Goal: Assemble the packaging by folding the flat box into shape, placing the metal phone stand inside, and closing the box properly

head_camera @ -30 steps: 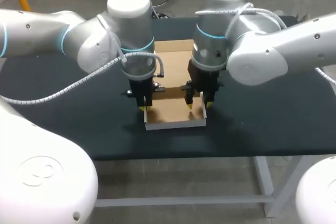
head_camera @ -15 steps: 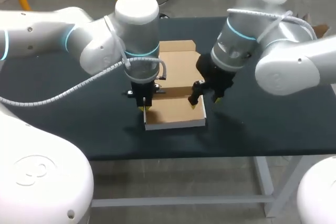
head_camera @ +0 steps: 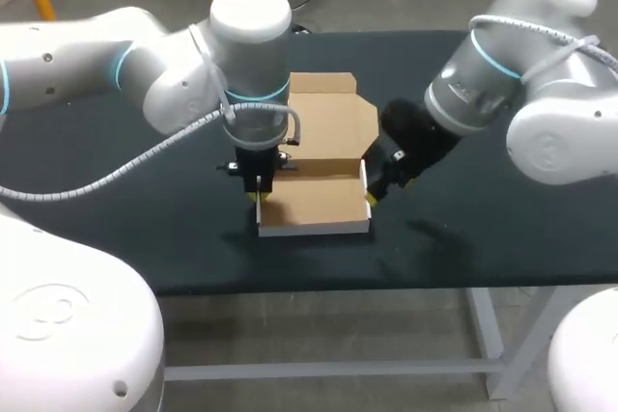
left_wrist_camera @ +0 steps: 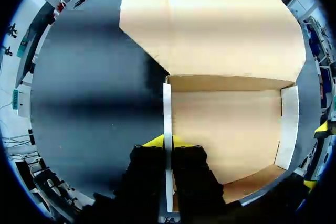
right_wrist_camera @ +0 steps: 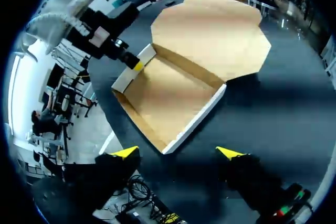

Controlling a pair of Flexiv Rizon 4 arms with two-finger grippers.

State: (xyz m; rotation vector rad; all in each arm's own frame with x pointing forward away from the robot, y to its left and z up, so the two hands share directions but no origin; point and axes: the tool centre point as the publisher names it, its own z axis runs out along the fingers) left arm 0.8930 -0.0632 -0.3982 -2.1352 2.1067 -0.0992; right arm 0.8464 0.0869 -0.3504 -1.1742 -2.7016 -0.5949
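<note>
The cardboard box point(head_camera: 314, 202) stands near the table's front edge as an open tray with white outer walls. Its lid flap point(head_camera: 333, 121) lies flat behind it. My left gripper point(head_camera: 255, 194) points down, shut on the tray's left wall point(left_wrist_camera: 167, 124), which runs between its fingertips point(left_wrist_camera: 155, 141). My right gripper point(head_camera: 384, 183) hangs open just right of the tray, apart from its right wall. In the right wrist view the tray point(right_wrist_camera: 173, 93) lies ahead of the wide-spread right gripper point(right_wrist_camera: 177, 153), with the left gripper point(right_wrist_camera: 137, 66) on the far wall. No metal phone stand shows in any view.
The dark table point(head_camera: 145, 200) carries only the box. Its front edge runs close below the tray. Both arms crowd the middle, with open table surface to the far left and the far right.
My right gripper opened wide, left the tray's right wall and drew back to the right, tilting. The left gripper kept its hold; the tray shifted slightly left.
</note>
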